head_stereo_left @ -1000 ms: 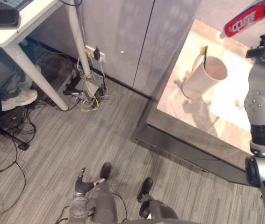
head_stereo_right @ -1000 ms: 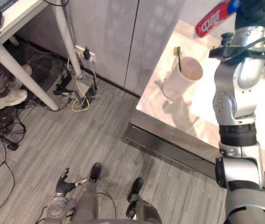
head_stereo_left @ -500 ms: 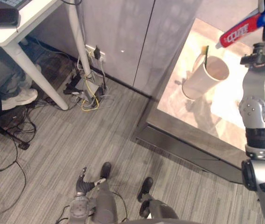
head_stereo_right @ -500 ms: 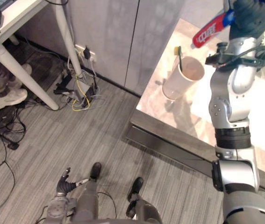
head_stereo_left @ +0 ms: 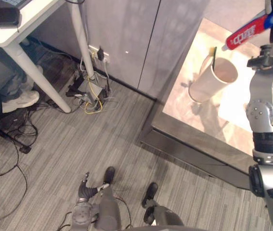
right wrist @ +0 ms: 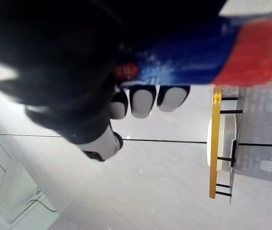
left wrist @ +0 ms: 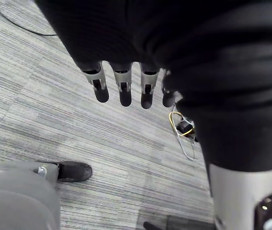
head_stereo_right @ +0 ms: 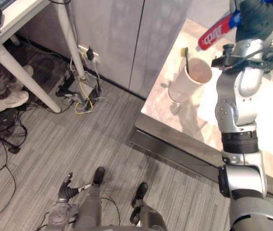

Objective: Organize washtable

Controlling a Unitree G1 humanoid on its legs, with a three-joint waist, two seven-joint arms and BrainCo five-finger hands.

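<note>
Gripping the blue end of a red-and-blue toothpaste tube (head_stereo_right: 215,32), the right hand (head_stereo_right: 254,17) is raised over the washtable (head_stereo_left: 189,110), its fingers (right wrist: 143,100) curled round the tube in the wrist view. The tube slants away from the hand toward the robot's left, red end lowest, held in the air and apart from everything under it. Just below that red end, and lower than the hand, a beige cup (head_stereo_left: 212,79) stands on the marbled top with its mouth open, and a toothbrush (head_stereo_right: 185,57) with a green-yellow handle sticks up out of it at the rim. On the hand's own side of the cup the top turns to a white surface (head_stereo_left: 237,103). Well apart from all this, the left hand (head_stereo_left: 84,190) hangs low over the grey striped floor (head_stereo_left: 54,159), its fingers (left wrist: 121,91) straight, side by side, holding nothing. Far beyond that hand a white desk (head_stereo_left: 25,24) stands, with a person's pale shoe (head_stereo_left: 20,101) beneath it and a tangle of plugs and cables (head_stereo_left: 92,94) against the wall.
</note>
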